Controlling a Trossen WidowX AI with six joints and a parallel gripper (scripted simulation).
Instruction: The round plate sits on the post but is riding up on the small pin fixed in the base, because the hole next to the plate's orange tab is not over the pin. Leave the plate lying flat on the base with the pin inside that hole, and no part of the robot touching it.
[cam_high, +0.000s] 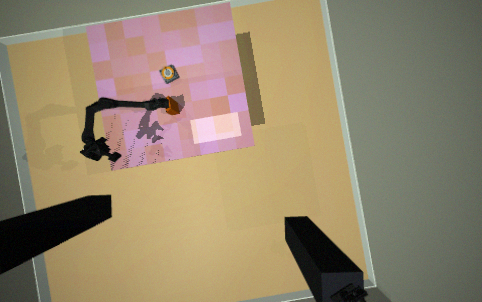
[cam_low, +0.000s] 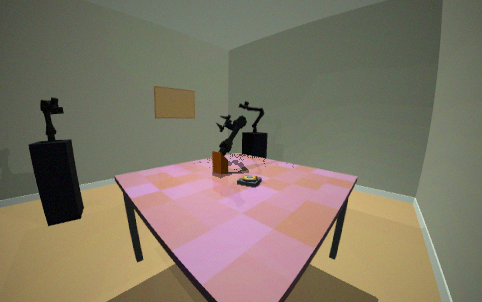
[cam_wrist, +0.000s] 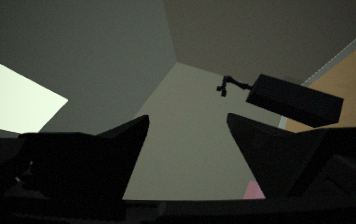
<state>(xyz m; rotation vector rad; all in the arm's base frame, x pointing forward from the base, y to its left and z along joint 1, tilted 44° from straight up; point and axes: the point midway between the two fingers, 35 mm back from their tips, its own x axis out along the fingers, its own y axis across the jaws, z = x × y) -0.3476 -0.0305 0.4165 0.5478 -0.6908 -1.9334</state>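
Observation:
The round plate (cam_high: 163, 76) (cam_low: 249, 179) shows as a small orange ring with a pale middle on the dark square base (cam_high: 167, 81) (cam_low: 249, 184). In the exterior view it sits slightly above the base's top. Its tab, the hole, the pin and the post are too small to make out, and its tilt cannot be told. My gripper (cam_high: 101, 154) (cam_low: 220, 124) (cam_wrist: 187, 118) is open and empty, raised high and well away from the plate, touching neither plate nor base. The wrist view shows only room and furniture between the fingers, with neither plate nor base in it.
An orange block (cam_high: 174, 106) (cam_low: 219, 163) stands by the arm's foot, close to the base. The patchwork table (cam_high: 210, 30) (cam_low: 225, 245) carries them. Black pedestals (cam_low: 57, 182) (cam_wrist: 295, 100) with other arms stand away from the table.

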